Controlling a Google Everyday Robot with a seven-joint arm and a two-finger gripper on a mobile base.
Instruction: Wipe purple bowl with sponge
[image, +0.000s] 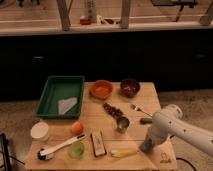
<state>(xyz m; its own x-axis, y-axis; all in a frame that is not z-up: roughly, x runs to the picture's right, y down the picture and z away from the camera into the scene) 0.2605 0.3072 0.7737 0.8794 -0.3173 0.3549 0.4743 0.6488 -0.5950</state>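
Note:
The purple bowl (130, 86) stands at the back right of the wooden table, next to an orange bowl (101, 89). My white arm reaches in from the right, and my gripper (146, 145) is low over the table's front right part, far in front of the purple bowl. The blue-grey sponge (144, 148) shows as a small block right at the gripper's tip, on or just above the table. I cannot tell whether the gripper holds it.
A green tray (59, 82) with a white cloth (67, 105) is at the left. A metal cup (122, 123), a dark striped block (98, 143), a yellow item (122, 152), a green cup (76, 149), an orange fruit (76, 127), a white bowl (40, 131) and a brush (60, 147) lie around the table.

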